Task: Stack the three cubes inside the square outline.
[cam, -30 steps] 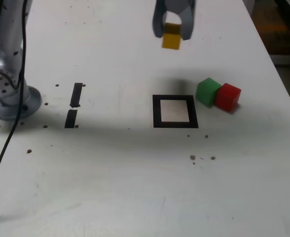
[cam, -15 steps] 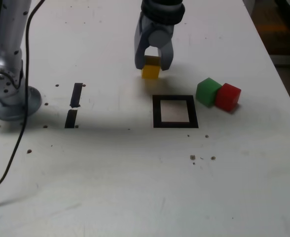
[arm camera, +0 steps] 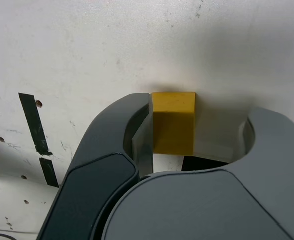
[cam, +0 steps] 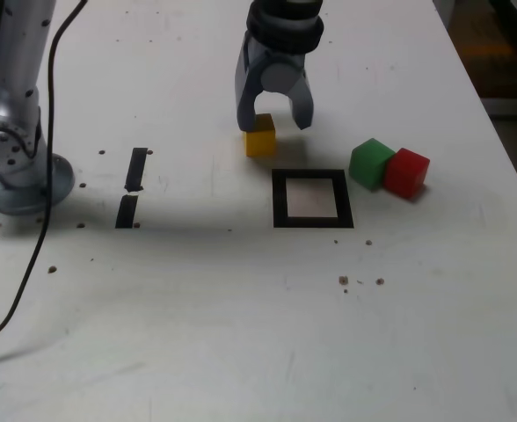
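The yellow cube rests on the white table just behind the far left corner of the square outline, outside it. My gripper stands low over the cube with its jaws open. In the wrist view the yellow cube lies against one finger with a clear gap to the other, and my gripper holds nothing. The green cube and the red cube sit side by side, touching, at the exterior view's right of the outline. The outline's white centre is bare.
Two short black tape strips lie at the exterior view's left, near the arm's base. A black cable trails down from the arm. Small dark specks dot the table, whose edge runs along the right.
The gripper came down and toward the exterior view's left with the yellow cube, set it on the table beside the outline, and opened its jaws.
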Controlling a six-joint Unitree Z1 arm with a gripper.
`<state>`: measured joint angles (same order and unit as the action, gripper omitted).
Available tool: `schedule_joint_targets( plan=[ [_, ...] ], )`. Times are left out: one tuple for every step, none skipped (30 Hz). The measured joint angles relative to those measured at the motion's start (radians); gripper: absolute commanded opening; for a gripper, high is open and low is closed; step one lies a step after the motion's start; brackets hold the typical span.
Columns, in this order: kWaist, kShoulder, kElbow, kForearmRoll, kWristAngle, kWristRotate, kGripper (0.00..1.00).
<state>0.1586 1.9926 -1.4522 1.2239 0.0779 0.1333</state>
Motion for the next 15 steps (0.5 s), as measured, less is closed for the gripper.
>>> schedule_joint_targets(
  plan=[
    [0.000,-0.001,-0.001,0.000,0.000,-0.001,0.97],
    [0.000,-0.003,-0.005,0.000,0.001,-0.002,0.97],
    [-0.001,-0.008,-0.017,0.004,0.004,-0.005,0.98],
    [-0.006,-0.019,-0.040,0.014,0.009,-0.009,0.98],
    [-0.013,-0.030,-0.069,0.030,0.014,-0.016,0.98],
    [-0.024,-0.041,-0.101,0.052,0.021,-0.024,0.98],
    [-0.039,-0.050,-0.139,0.086,0.030,-0.040,0.98],
    [-0.055,-0.054,-0.173,0.120,0.038,-0.057,0.97],
    [-0.072,-0.053,-0.206,0.154,0.045,-0.084,0.97],
    [-0.086,-0.049,-0.237,0.187,0.048,-0.110,0.96],
    [-0.093,-0.044,-0.268,0.217,0.048,-0.127,0.95],
    [-0.102,-0.036,-0.309,0.259,0.044,-0.164,0.94],
    [-0.111,-0.028,-0.340,0.286,0.036,-0.200,0.94],
    [-0.121,-0.019,-0.371,0.301,0.023,-0.235,0.93],
    [-0.135,-0.008,-0.404,0.308,0.005,-0.269,0.93]
  ],
)
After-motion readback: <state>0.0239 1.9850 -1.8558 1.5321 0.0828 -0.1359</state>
